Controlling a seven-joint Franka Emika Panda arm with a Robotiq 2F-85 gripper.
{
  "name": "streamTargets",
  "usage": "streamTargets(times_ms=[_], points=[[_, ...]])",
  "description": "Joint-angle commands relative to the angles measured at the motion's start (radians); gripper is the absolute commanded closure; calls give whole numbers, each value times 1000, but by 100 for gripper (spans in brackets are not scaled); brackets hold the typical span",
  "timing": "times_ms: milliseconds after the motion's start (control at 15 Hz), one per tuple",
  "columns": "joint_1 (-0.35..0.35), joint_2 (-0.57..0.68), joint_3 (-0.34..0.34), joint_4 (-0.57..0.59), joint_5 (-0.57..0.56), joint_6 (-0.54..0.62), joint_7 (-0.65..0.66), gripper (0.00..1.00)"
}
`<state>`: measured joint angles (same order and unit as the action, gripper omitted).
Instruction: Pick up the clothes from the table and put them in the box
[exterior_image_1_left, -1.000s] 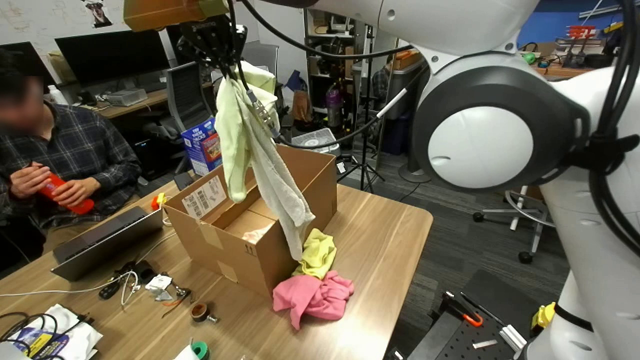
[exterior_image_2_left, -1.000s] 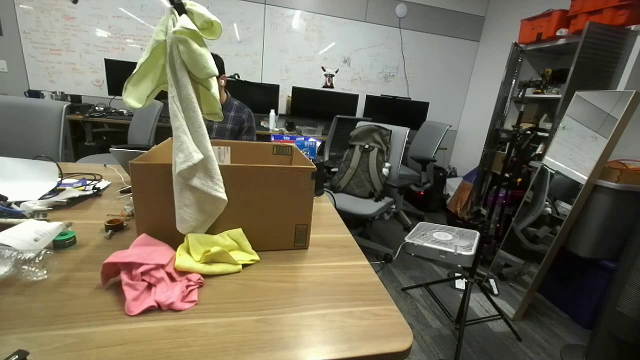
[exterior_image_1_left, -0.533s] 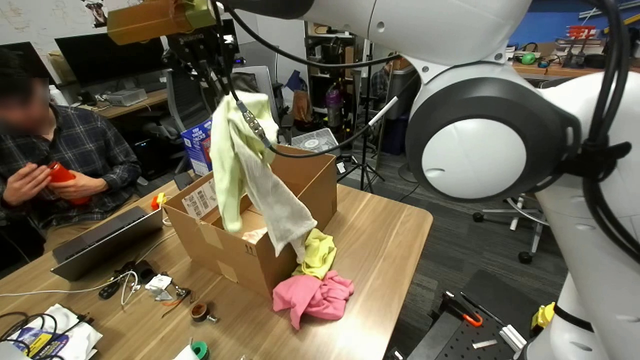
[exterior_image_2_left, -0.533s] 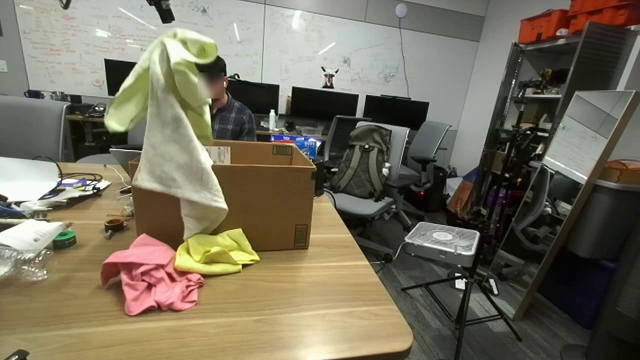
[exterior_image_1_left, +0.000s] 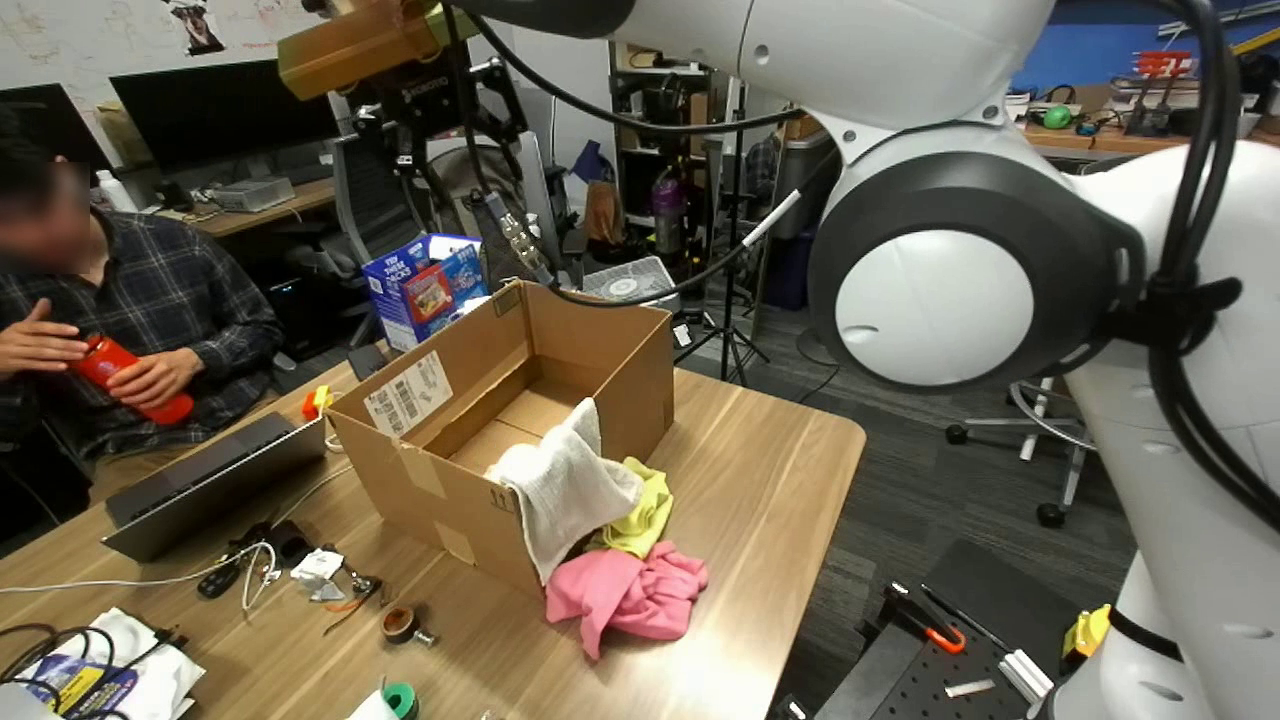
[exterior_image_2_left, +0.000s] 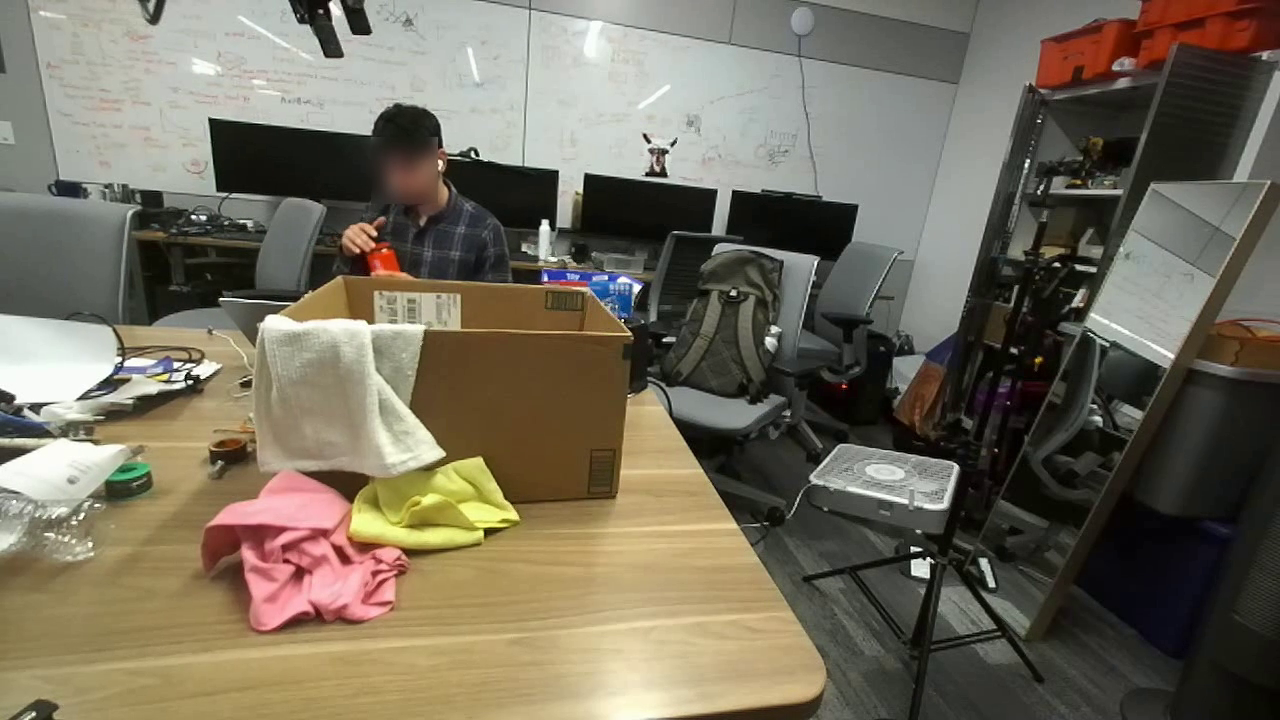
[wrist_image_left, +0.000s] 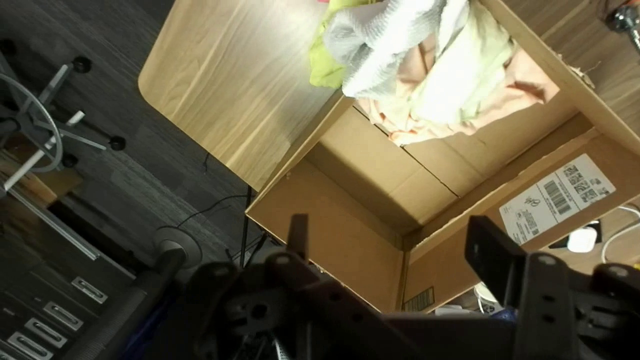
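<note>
Wrist view: the gripper (wrist_image_left: 389, 232) is spread wide, holding nothing, above the box (wrist_image_left: 352, 240), where a peach cloth (wrist_image_left: 520, 97) lies. White cloth (exterior_image_2_left: 330, 400) drapes over its side; pink cloth (exterior_image_2_left: 300, 555) and yellow cloth (exterior_image_2_left: 430, 510) lie on the table (exterior_image_2_left: 600, 620).

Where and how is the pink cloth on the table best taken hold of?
Probably best pinched from above, on the folds facing away from the box: the pink cloth lies crumpled, with raised ridges for the open gripper to close on, while the yellow cloth and the draped cream cloth crowd its box side.
</note>
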<state>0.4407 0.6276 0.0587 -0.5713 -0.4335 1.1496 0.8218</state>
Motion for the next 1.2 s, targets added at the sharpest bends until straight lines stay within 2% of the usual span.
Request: streamTargets(times_ms=[0,400,667,933,1133], points=[[-69,-25,19,21,49,-14,-143,0],[-217,-102,21,-23,141,5,-319,0],[-302,-146,37,-62,189,86,-444,0],[-374,-204,58,-153,247,147,-560,0],[-429,-263,73,-272,299,227,-657,0]])
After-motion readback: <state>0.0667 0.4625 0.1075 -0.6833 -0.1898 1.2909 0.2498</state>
